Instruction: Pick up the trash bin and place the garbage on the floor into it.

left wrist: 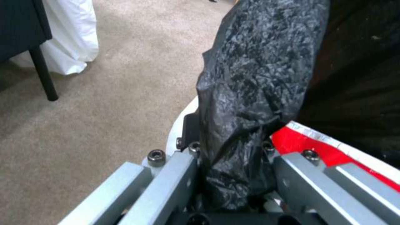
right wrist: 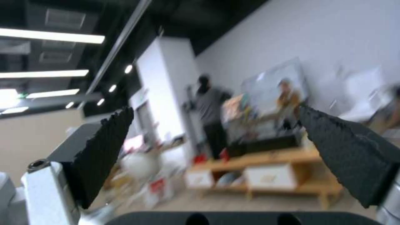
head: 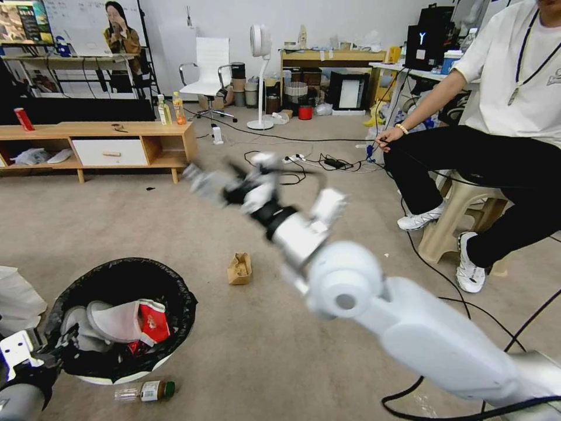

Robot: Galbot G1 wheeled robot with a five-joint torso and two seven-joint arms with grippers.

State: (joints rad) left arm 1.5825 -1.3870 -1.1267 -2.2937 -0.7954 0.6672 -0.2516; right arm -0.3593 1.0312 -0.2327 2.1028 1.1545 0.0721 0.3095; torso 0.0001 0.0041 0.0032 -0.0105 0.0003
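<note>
On the short-pile carpet, the left gripper is pinching the crinkled black-bagged rim of the round bin. A tan paper bag and a bottle are lying near it. The right gripper is hanging mid-air, jagged black fingers spread wide.

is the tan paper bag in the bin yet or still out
Out: the tan paper bag lies on the floor, apart from the trash bin.
</note>
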